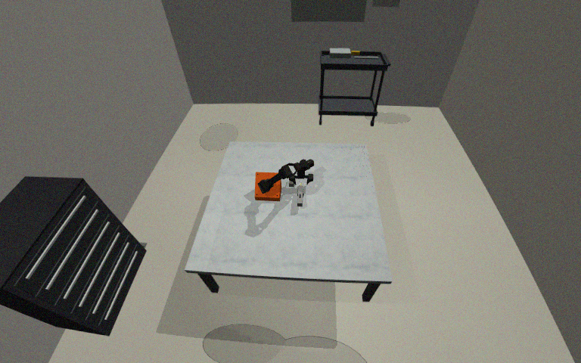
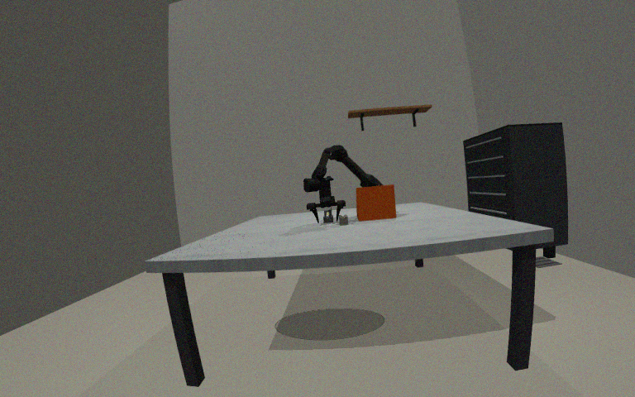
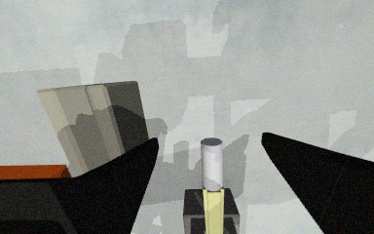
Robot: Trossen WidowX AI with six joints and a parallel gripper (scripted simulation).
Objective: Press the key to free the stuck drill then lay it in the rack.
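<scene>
My gripper (image 2: 328,221) (image 3: 208,139) is open and empty, fingers pointing down. In the wrist view its fingertips stand wide apart on either side of a light grey cylinder (image 3: 212,166), without touching it. A pale yellow bar (image 3: 214,211) adjoins the cylinder's lower end, over a dark block (image 3: 194,202). I cannot tell for certain which part is the key and which the drill. A small beige grooved block (image 3: 99,127) (image 2: 343,220), perhaps the rack, stands beside the left finger, which hides its lower corner in the wrist view.
An orange box (image 1: 267,197) (image 2: 375,203) (image 3: 34,172) under the arm's base stands beside the small parts on the pale table (image 1: 299,243) (image 2: 445,234). A dark drawer cabinet (image 1: 42,214) and a cart (image 1: 351,66) stand away from the table.
</scene>
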